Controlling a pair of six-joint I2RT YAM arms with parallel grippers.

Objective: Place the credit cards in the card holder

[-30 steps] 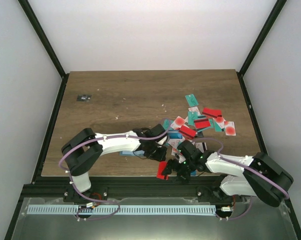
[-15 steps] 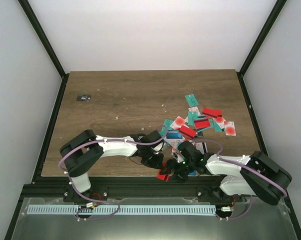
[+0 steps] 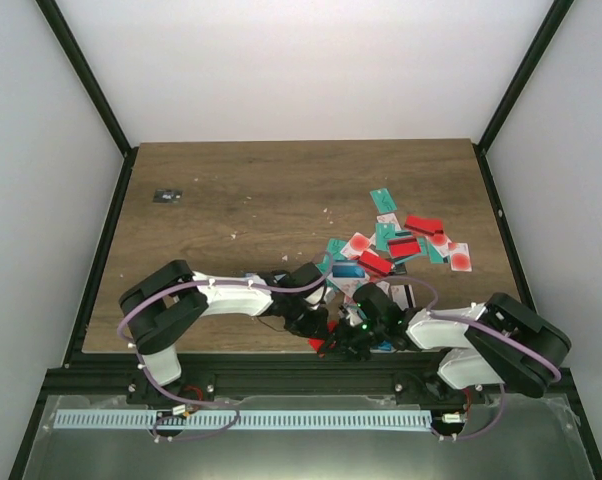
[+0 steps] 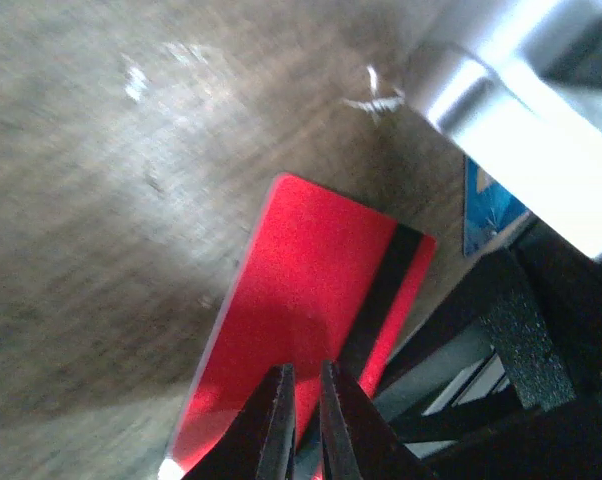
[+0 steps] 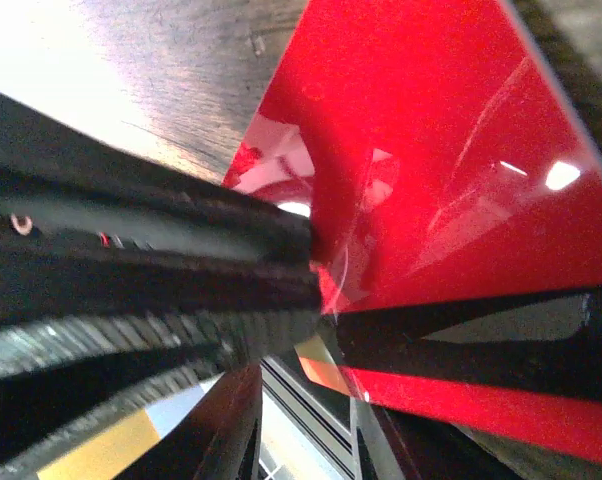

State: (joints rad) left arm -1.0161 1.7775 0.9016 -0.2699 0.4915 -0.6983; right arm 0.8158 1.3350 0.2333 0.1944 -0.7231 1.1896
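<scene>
A glossy red card [image 4: 301,260] with a black stripe along one long edge sits at 6 o'clock on the wooden table [image 3: 231,200], right at the near edge where both arms meet. In the left wrist view it seems tilted, with a darker patch on the wood beside it.

The left gripper [image 4: 303,385] has its fingers drawn almost together, only a slit between them, and its tips are over the card's near end. Whether they pinch it or only press on it cannot be told. The right gripper [image 3: 349,338] crowds in from 3 o'clock. Its own camera shows one dark finger lying across the red face. The rest is blurred and cut off, so any hold cannot be told, but the gripper is slightly open and closing.

The other credit cards [image 3: 401,242] lie heaped at 3 o'clock, close by. From above, the arms cover most of the red card, and the card holder cannot be picked out
</scene>
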